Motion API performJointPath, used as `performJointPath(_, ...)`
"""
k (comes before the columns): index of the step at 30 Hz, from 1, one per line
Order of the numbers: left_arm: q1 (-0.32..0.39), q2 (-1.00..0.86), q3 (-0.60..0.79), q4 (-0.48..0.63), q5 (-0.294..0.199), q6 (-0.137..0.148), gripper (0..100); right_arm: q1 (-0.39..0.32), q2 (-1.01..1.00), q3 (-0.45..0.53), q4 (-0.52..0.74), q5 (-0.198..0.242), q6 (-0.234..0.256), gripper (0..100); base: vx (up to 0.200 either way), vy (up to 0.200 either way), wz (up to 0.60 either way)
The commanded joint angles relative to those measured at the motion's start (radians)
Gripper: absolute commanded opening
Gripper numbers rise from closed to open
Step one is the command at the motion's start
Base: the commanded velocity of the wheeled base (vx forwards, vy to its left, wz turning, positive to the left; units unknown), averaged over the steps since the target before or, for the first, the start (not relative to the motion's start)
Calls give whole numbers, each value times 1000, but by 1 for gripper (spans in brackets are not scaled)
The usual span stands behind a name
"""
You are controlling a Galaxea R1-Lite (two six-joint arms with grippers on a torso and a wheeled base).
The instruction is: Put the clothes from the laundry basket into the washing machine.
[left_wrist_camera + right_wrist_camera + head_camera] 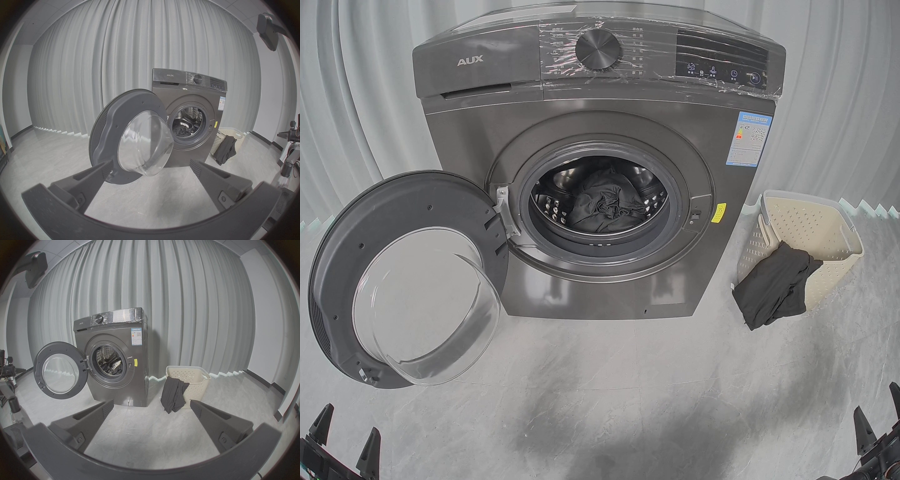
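I have one dark grey front-loading metal washing machine ahead of me, its round glass-windowed door swung fully open toward my left side. Inside the steel drum lies one crumpled black garment, heaped near the middle of the opening.

Just beside the machine on my right stands one cream perforated plastic laundry basket on the pale marbled floor. A second black garment hangs over its near rim, draped down the outside wall. That makes two dark garments: one in the drum, one on the basket.

My left gripper sits low and well back from the door, fingers spread apart with nothing between them. My right gripper is likewise low, well short of the basket, its fingers apart and bare.
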Motion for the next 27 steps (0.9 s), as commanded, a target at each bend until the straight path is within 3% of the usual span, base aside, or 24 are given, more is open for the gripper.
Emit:
performJointPath(1, 0, -10, 15, 0, 0, 0, 100, 0, -12, 18, 0, 0, 1, 100, 0, -200, 0)
performJointPath(27, 0, -10, 16, 0, 2, -3, 100, 0, -12, 18, 0, 0, -1, 100, 0, -200, 0)
